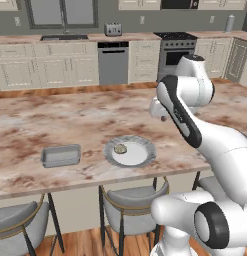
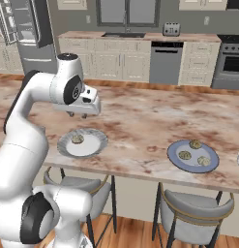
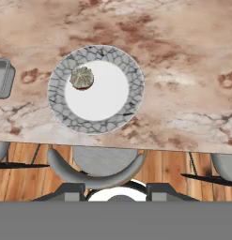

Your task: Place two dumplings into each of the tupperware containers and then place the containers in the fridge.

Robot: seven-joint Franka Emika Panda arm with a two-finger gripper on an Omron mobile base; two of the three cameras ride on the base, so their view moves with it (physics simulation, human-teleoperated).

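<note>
Hovering above the counter (image 1: 55,125) with its finger spread impossible to judge, the gripper (image 2: 78,115) is facing a lone dumpling (image 3: 81,77) sitting on the round plate (image 3: 131,75), probably light, soft and squashable, best pinched gently across its plump middle.

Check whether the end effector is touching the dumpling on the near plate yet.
Apart. The hand view looks down from well above the dumpling, which sits alone on the plate; the right base view shows the end effector hanging above the plate, counter visible between.
</note>
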